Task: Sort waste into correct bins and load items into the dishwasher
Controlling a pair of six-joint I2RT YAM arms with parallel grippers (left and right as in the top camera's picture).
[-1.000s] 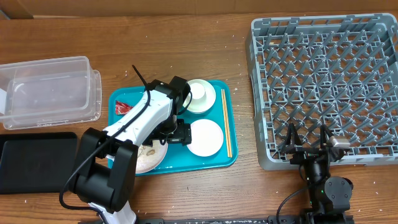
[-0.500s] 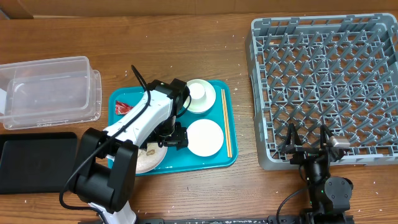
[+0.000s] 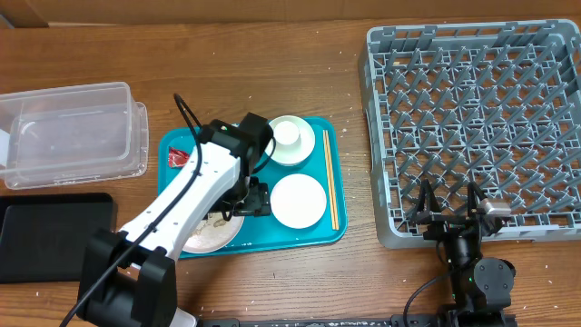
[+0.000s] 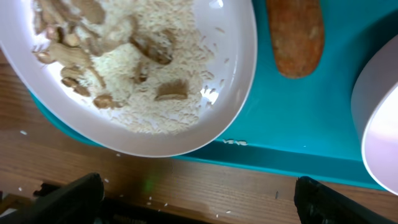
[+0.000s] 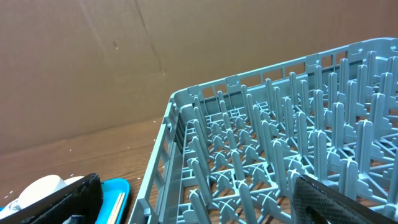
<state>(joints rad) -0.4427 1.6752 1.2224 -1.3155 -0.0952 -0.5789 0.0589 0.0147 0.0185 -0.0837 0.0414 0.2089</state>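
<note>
- left tool [image 3: 251, 198] is hanging wide open with nothing in it, over the near-left part of the teal tray [image 3: 313, 234], right above the plate of rice scraps [image 4: 143, 68]
- right tool [image 3: 447, 211] is spread open and empty too. it's parked well off to the right of the teal tray, at the near edge of the grey dish rack [image 3: 377, 136]
- on the tray:
  - the carrot stick [image 4: 295, 34] lies just beside the scrap plate's rim
  - the red wrapper [image 3: 177, 157] is in the far-left corner
  - a small cup [image 3: 289, 133] sits inside a bowl [image 3: 304, 151] at the far side
  - an empty deep bowl is on the near right
  - the chopsticks [image 3: 330, 179] run along the right edge
- bins are both on the bench [image 3: 272, 54] to the left of the tray: the clear tub [image 3: 136, 136] on the far side and the black tray [image 3: 45, 238] on the near side. both look empty to me
- progress-wise i'd call this pretty much square one, since there's nothing in the rack and nothing in either bin
- left to do: wrapper, carrot and scraps go to the bins, then plate, bowls, cup and chopsticks go over to the rack
- can't spot the tissue anywhere, might be hidden under the arm
- my guess is the left tool is lining up on the scrap plate or the carrot. honestly can't tell which
</note>
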